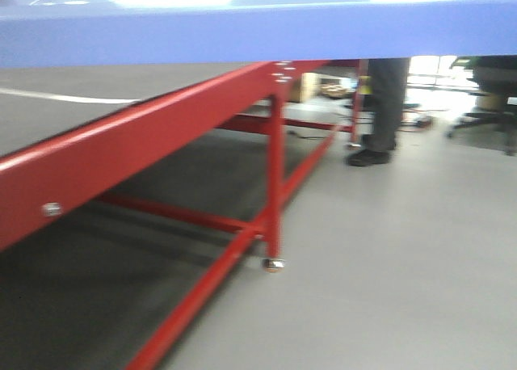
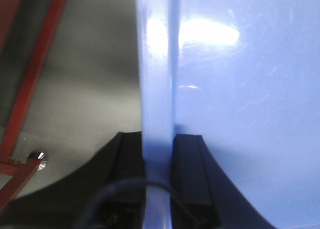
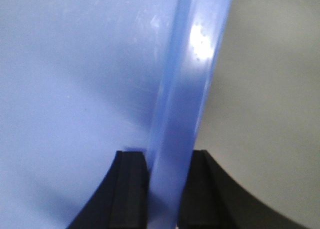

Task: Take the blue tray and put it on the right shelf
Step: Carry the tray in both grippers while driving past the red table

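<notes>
Tray: the blue tray (image 1: 258,31) hangs in the air close to the front camera, a wide glossy band across the top of that view, roughly level, with ceiling lights mirrored on it. It is clear of the table, carried by its two ends.
Left gripper: the left gripper (image 2: 159,175) is pinching the tray's flared rim. One of its black fingers (image 2: 131,161) is pressed on the outer side and the other against the inner wall, with the rim running straight up between them.
Right gripper: the right gripper (image 3: 167,176) is clamped on the opposite rim in the same way, a black pad on each side and the pale blue edge squeezed between. The tray's smooth inside fills the left of that wrist view.
Table: the table (image 1: 121,148) has a red metal frame and a dull grey top. It runs from the lower left away toward the back of the room, below the tray.
Leg: a red leg (image 1: 275,176) stands on a small shiny metal foot (image 1: 274,264).
Person: someone (image 1: 386,103) in dark trousers and black shoes stands by the table's far end, seen from the waist down only.
Chair: a dark office chair (image 1: 485,103) sits at the far right, too blurred for detail.
Floor: the floor (image 1: 404,265) is pale grey and bare beside the table.
</notes>
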`<state>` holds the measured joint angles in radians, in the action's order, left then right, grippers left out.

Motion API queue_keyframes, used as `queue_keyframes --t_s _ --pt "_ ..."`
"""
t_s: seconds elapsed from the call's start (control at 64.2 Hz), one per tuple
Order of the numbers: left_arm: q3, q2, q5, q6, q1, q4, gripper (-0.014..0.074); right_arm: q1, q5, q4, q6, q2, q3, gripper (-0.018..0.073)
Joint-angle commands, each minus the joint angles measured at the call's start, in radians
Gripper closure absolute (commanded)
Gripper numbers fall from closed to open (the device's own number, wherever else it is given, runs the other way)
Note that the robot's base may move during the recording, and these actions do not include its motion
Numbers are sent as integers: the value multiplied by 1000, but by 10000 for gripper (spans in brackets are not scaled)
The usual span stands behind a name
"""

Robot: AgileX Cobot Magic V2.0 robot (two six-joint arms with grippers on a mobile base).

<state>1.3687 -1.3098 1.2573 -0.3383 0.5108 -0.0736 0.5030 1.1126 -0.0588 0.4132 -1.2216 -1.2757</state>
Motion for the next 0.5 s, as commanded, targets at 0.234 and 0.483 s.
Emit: queue_keyframes --t_s 0.234,0.483 --pt "36 23 66 10 11 -24 645 -2 -58 -1 -29 28 -30 502" --pt "36 23 66 10 11 -24 645 -2 -58 -1 -29 28 -30 502"
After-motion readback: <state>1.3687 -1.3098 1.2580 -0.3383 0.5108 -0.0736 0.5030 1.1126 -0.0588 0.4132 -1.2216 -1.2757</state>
